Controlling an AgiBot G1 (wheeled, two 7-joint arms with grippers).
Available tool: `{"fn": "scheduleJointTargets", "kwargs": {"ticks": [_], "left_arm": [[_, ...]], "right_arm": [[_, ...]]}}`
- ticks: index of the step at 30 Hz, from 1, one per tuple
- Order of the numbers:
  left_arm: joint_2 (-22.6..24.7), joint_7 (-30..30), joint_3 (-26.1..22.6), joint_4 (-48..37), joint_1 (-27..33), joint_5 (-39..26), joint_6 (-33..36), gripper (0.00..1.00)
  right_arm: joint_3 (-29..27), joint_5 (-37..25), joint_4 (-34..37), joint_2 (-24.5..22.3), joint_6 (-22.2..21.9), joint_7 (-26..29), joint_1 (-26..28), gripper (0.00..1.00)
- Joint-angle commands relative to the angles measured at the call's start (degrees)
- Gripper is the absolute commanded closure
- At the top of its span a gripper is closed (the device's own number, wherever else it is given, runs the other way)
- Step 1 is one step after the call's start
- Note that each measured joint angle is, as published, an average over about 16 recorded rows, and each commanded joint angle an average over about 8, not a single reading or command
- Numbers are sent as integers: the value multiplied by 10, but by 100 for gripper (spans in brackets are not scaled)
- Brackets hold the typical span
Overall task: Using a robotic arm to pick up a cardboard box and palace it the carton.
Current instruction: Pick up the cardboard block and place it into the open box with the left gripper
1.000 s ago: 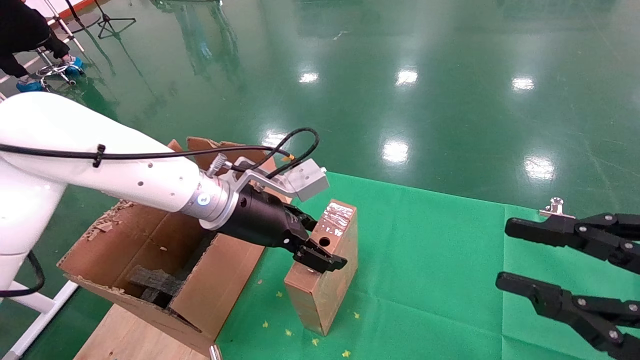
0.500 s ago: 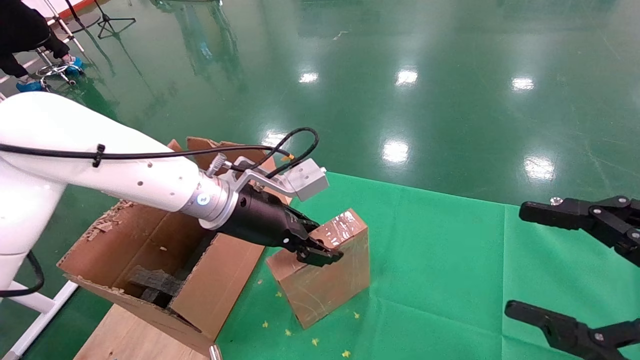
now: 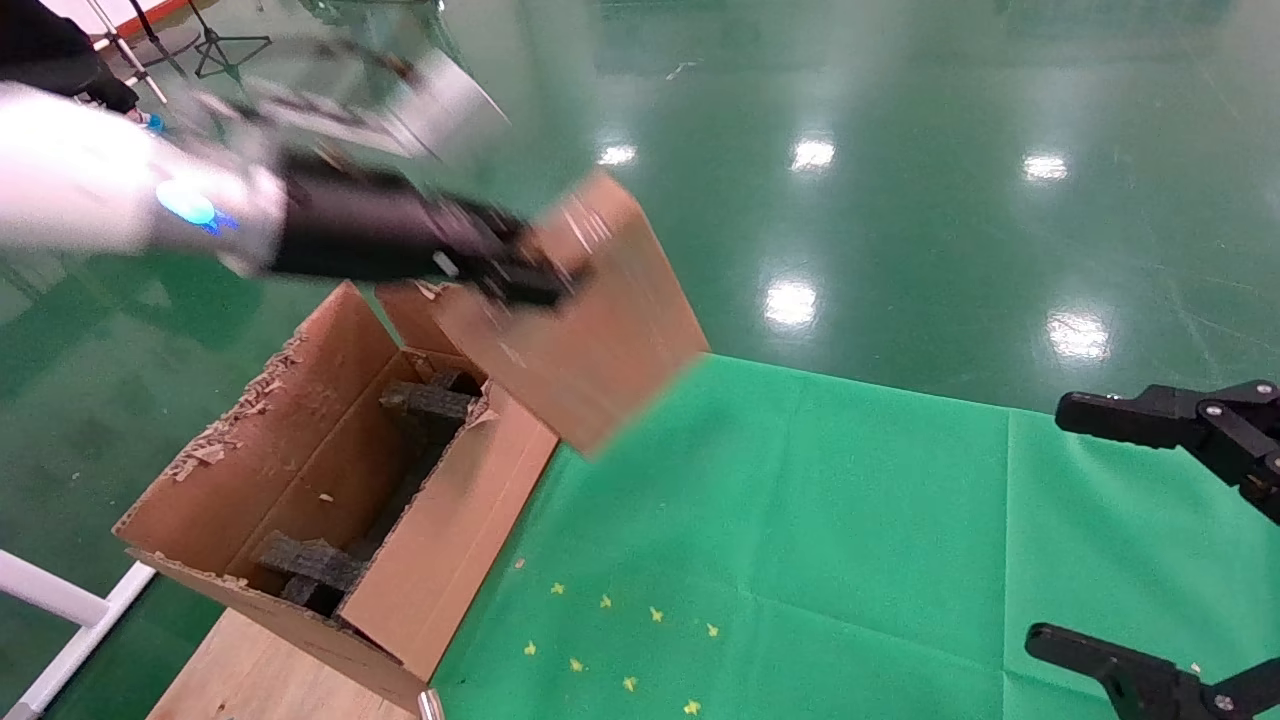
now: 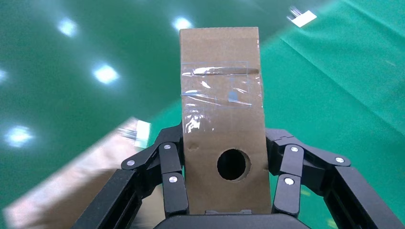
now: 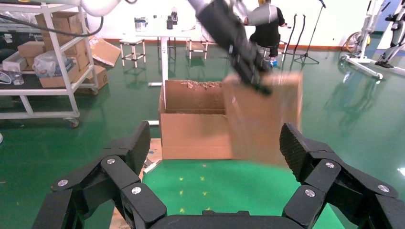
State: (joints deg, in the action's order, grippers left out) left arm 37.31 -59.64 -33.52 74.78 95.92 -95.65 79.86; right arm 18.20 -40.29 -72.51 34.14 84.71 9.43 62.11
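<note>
My left gripper (image 3: pixel 530 285) on the white robotic arm (image 3: pixel 80 195) is shut on the cardboard box (image 3: pixel 600 330). It holds the box in the air, tilted, over the far right corner of the carton (image 3: pixel 450 540). In the left wrist view the black fingers (image 4: pixel 174 183) press both sides of the cardboard box (image 4: pixel 222 119), whose taped face with a round black hole faces the camera. The carton lies open on the left with torn flaps and dark foam pieces (image 3: pixel 430 400) inside. My right gripper (image 3: pixel 1085 530) hangs open at the far right, empty.
A green mat (image 3: pixel 800 520) with small yellow marks (image 3: pixel 620 640) covers the table right of the carton. A wooden board (image 3: pixel 250 670) lies under the carton's near end. A white frame (image 3: pixel 60 600) stands at the lower left. The right wrist view shows the carton (image 5: pixel 193 136) and shelves (image 5: pixel 47 52) behind.
The left arm has lifted the cardboard box off the green mat and swung it up and left toward the carton. The right gripper shifted slightly to the right.
</note>
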Motion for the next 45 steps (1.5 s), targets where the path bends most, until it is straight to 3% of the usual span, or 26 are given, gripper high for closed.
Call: {"fn": "scheduleJointTargets", "kwargs": {"ticks": [1, 11, 16, 22, 35, 45], "left_arm": [[-18, 14, 16, -2, 19, 5, -4, 100], [-105, 73, 29, -57, 48, -56, -10, 100], [-138, 91, 23, -107, 9, -68, -26, 100], [-156, 130, 24, -177, -61, -39, -78, 100], [-127, 192, 34, -327, -154, -9, -218, 100], [-72, 211, 5, -390, -170, -51, -251, 100]], "right_arm": [[0, 0, 0, 0, 0, 0, 0, 0], [0, 0, 0, 0, 0, 0, 0, 0], [0, 0, 0, 0, 0, 0, 0, 0], [0, 0, 0, 0, 0, 0, 0, 0], [0, 0, 0, 0, 0, 0, 0, 0], [1, 0, 0, 0, 0, 0, 0, 0]]}}
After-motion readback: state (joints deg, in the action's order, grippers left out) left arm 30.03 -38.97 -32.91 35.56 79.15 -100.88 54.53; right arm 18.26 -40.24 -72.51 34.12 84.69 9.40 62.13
